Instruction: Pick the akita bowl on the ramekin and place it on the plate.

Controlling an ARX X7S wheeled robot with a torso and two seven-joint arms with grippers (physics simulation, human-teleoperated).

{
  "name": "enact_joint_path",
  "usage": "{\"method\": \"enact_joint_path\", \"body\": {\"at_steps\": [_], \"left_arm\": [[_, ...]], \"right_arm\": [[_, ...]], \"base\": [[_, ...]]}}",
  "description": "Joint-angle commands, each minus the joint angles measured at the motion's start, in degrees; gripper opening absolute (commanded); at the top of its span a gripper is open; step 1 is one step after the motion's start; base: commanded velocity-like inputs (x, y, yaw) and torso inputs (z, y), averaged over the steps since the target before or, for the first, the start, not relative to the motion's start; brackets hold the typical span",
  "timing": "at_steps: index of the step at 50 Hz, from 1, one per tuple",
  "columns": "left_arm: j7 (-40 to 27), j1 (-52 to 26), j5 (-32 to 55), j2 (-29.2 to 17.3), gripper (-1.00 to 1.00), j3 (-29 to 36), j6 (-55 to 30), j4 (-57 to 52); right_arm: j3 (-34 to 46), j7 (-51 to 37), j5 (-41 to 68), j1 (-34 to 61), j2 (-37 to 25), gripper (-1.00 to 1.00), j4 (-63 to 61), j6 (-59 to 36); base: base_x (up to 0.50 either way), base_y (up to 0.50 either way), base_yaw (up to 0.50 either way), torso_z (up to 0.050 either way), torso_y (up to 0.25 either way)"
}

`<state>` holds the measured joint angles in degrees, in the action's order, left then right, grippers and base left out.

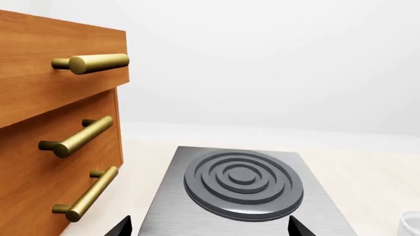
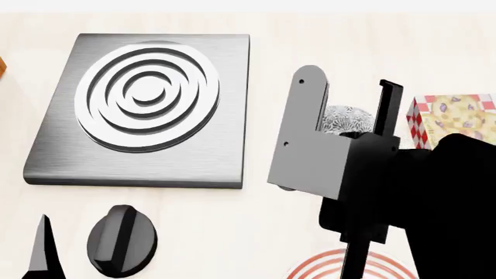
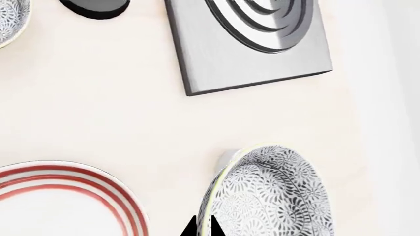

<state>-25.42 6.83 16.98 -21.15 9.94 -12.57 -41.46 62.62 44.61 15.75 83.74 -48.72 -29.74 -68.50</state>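
The akita bowl [image 3: 272, 194] sat tipped on the ramekin [image 3: 225, 160], of which only a white sliver showed at its edge, and my right jaws [image 3: 201, 227] were drawn almost together on the bowl's rim, so I judged the bowl gripped. The plate [image 3: 78, 184] lay just beside the bowl on the desk [image 3: 98, 98], on the side nearer me. The left jaws [image 1: 206, 227] hung parted and empty short of the hob, well apart.

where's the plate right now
The plate sits at the bottom edge of the head view, right of centre, mostly hidden by the right arm. In the right wrist view it lies beside the akita bowl.
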Motion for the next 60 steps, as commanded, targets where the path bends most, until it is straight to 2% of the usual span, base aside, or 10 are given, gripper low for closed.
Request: {"method": "enact_joint_path", "body": {"at_steps": [1, 21, 60], "left_arm": [[-0.3, 0.1, 0.0, -0.2, 1.00, 0.1, 0.1, -0.2], [-0.6, -0.1, 0.2, -0.5, 1.00, 0.2, 0.2, -0.1], [-1.5, 0.2, 0.4, -1.2, 1.00, 0.4, 0.6, -0.5]], "right_arm": [[-1.7, -2.1, 1.0, -3.5, -4.0, -1.00, -7.6, -1.5], [-3.0, -4.1, 3.0, -7.3, -9.0, -1.00, -14.1, -3.1], [-5.9, -8.8, 8.6, -15.3, -14.1, -1.00, -24.6, -6.6]], "base": [[0.00, 0.00, 0.00, 0.000, 0.000], [0.00, 0.00, 0.00, 0.000, 0.001], [0.00, 0.00, 0.00, 0.000, 0.000]]}}
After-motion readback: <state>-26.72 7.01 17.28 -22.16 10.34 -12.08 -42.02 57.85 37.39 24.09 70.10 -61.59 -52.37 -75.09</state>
